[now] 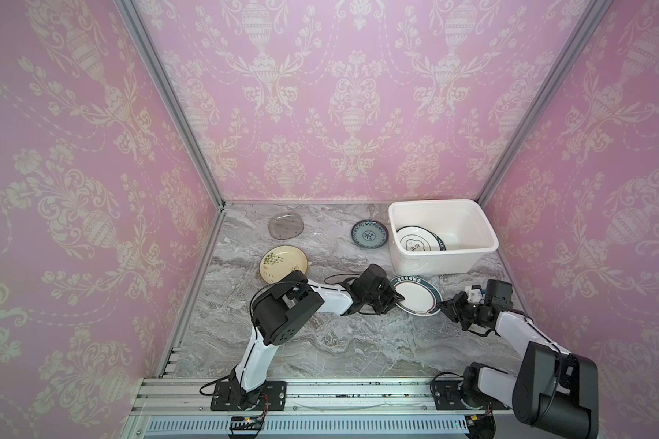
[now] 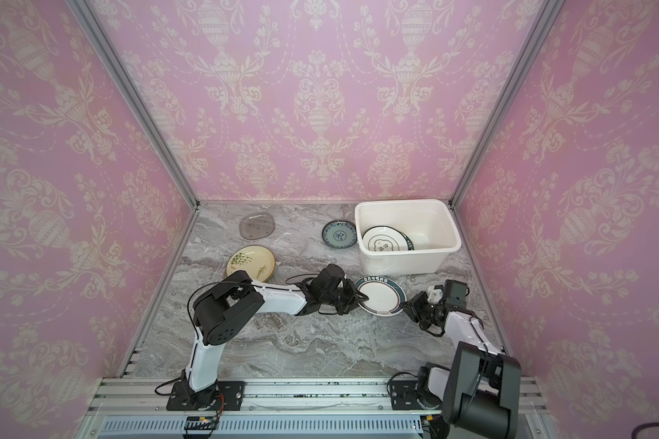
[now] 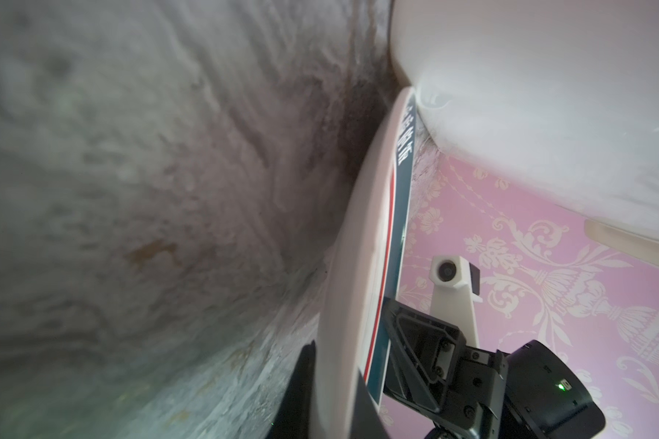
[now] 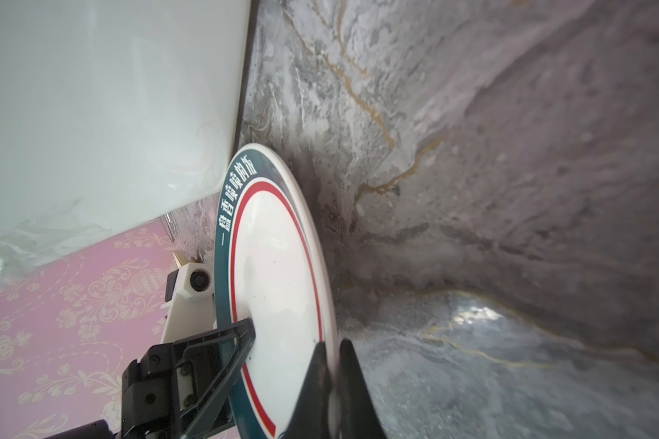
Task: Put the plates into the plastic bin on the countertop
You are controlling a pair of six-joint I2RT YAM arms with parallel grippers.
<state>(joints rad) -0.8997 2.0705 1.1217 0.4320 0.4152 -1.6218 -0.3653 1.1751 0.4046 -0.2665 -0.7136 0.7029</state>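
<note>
The dark-rimmed plate, white characters on its band, hangs just in front of the plastic bin. Its far edge is close to the bin's near wall. Judging by the shadow beneath it in the wrist views, it is clear of the counter.

2 tools carry it. The left tool is clamped on its left rim and the right tool on the opposite rim, each with 1 finger over the face and 1 under. Gripping both ends probably serves to pass the plate from the right tool to the left.

Counted:
- 1 plate is held.
- 1 second dark-rimmed plate leans inside the bin, with what may be another's edge behind it.
- 4 plates lie on the counter: a blue-patterned plate, a cream sprigged plate, a smoky glass plate and a faint clear glass plate.
- There is 1 bin.
</note>
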